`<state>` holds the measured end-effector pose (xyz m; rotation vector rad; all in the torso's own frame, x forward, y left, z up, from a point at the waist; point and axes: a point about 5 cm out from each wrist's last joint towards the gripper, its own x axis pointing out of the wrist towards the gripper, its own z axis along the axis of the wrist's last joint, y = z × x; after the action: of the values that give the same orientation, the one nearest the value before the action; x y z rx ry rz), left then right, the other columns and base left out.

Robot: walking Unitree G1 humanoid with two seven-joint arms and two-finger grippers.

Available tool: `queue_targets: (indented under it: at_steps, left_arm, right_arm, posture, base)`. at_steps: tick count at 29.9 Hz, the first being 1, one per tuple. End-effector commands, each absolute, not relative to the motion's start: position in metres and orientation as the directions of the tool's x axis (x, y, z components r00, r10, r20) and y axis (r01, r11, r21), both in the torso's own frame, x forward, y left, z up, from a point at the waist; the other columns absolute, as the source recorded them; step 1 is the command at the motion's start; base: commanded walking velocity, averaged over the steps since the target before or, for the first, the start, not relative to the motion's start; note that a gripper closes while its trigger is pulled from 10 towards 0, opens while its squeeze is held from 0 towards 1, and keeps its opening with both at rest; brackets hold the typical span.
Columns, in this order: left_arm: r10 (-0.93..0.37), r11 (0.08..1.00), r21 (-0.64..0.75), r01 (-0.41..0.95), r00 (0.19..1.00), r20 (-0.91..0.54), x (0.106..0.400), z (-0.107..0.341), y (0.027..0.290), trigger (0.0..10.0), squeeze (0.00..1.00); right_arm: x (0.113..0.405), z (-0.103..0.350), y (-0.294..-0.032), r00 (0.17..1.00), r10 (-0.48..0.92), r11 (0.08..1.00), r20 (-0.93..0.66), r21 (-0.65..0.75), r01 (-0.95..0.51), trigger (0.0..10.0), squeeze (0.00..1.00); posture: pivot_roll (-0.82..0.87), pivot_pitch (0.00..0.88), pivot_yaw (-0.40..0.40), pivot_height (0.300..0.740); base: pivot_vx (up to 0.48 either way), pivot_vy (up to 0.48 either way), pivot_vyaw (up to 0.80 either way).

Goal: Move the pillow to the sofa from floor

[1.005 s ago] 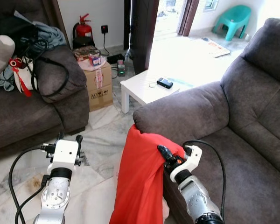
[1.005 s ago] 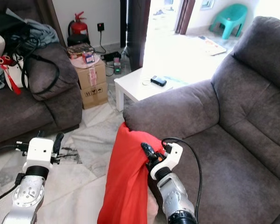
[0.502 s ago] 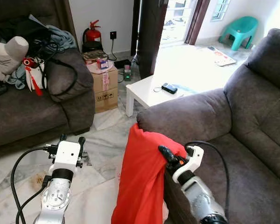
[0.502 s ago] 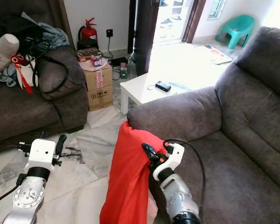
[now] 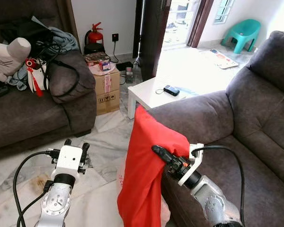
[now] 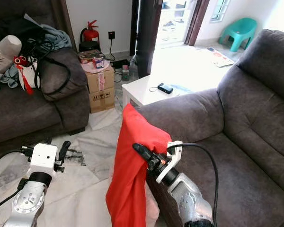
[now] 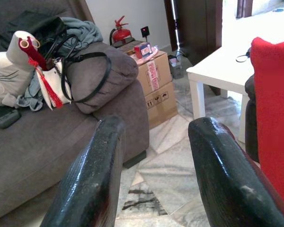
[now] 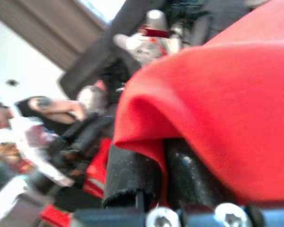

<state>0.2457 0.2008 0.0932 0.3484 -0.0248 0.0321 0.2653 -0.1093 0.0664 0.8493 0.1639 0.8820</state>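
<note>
One red pillow (image 5: 149,165) | limp, hanging | gripped by right pincer (image 5: 161,153)

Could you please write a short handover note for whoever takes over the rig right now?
Right gripper: shut on the red fabric pillow, held off the floor beside the grey sofa's armrest.
Left gripper: open, idle above the marble floor.
Done: pillow picked up.
Left: carry it over the armrest, set it on the sofa seat, release.
</note>
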Motion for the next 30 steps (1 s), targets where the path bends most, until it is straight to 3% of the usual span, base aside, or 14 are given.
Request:
queue_targets:
  at_steps: [1,6,11,16,18,19,20,22,25,27,30]
  left_arm:
    - [0.015,0.944,0.328,-0.025,0.999,0.033,0.245,0.097,0.201,10.0,0.0]
    - [0.019,0.943,0.332,-0.029,0.999,0.031,0.245,0.097,0.204,10.0,0.0]
    - [0.024,0.941,0.335,-0.035,0.999,0.038,0.248,0.1,0.205,10.0,0.0]
    - [0.026,0.942,0.334,-0.041,0.998,0.048,0.251,0.102,0.204,10.0,0.0]
    - [0.028,0.943,0.331,-0.044,0.998,0.054,0.252,0.103,0.204,10.0,0.0]
    - [0.026,0.943,0.33,-0.044,0.998,0.056,0.253,0.104,0.203,10.0,0.0]
    - [0.026,0.943,0.33,-0.044,0.998,0.056,0.253,0.104,0.203,10.0,0.0]
    - [0.023,0.943,0.329,-0.042,0.998,0.064,0.252,0.108,0.203,10.0,0.0]
    - [0.015,0.944,0.329,-0.035,0.998,0.064,0.251,0.109,0.203,10.0,0.0]
    - [0.016,0.944,0.329,-0.035,0.998,0.061,0.25,0.108,0.203,10.0,0.0]
    - [0.016,0.944,0.329,-0.034,0.998,0.059,0.25,0.108,0.203,10.0,0.0]
  right_arm:
    - [0.27,0.119,-0.099,0.525,0.731,0.209,0.436,0.59,-0.78,10.0,0.0]
    - [0.266,0.157,-0.081,0.44,0.724,0.142,0.531,0.509,-0.849,10.0,0.0]
    - [0.272,0.198,-0.078,0.422,0.661,0.17,0.62,0.424,-0.889,10.0,0.0]
    - [0.3,0.211,-0.087,0.603,0.528,0.338,0.598,0.503,-0.795,10.0,0.0]
    - [0.306,0.217,-0.091,0.632,0.482,0.341,0.607,0.535,-0.773,10.0,0.0]
    - [0.304,0.221,-0.091,0.598,0.481,0.274,0.641,0.538,-0.797,10.0,0.0]
    - [0.304,0.221,-0.091,0.598,0.481,0.274,0.641,0.538,-0.797,10.0,0.0]
    - [0.288,0.223,-0.085,0.457,0.573,0.16,0.68,0.454,-0.877,10.0,0.0]
    - [0.281,0.215,-0.08,0.421,0.637,0.157,0.646,0.426,-0.891,10.0,0.0]
    - [0.272,0.217,-0.074,0.328,0.656,0.043,0.68,0.4,-0.915,10.0,0.0]
    - [0.265,0.226,-0.067,0.267,0.642,-0.029,0.718,0.371,-0.928,10.0,0.0]
  posture:
    - [0.23,0.0,-0.127,0.74]
    - [0.23,0.0,-0.127,0.74]
    - [0.24,0.0,-0.125,0.74]
    - [0.23,0.0,-0.126,0.74]
    - [0.23,0.0,-0.126,0.74]
    - [0.24,0.0,-0.128,0.74]
    - [0.24,0.0,-0.128,0.74]
    - [0.24,0.0,-0.132,0.74]
    - [0.25,0.0,-0.133,0.74]
    - [0.25,0.0,-0.133,0.74]
    - [0.25,0.0,-0.134,0.74]
  base:
    - [0.0,0.0,0.0]
    - [0.0,0.0,0.0]
    - [0.0,0.0,0.0]
    - [0.0,0.0,0.0]
    - [0.0,0.0,0.0]
    - [0.0,0.0,0.0]
    - [0.0,0.0,0.0]
    - [0.0,0.0,0.0]
    - [0.0,0.0,0.0]
    - [0.0,0.0,0.0]
    - [0.0,0.0,0.0]
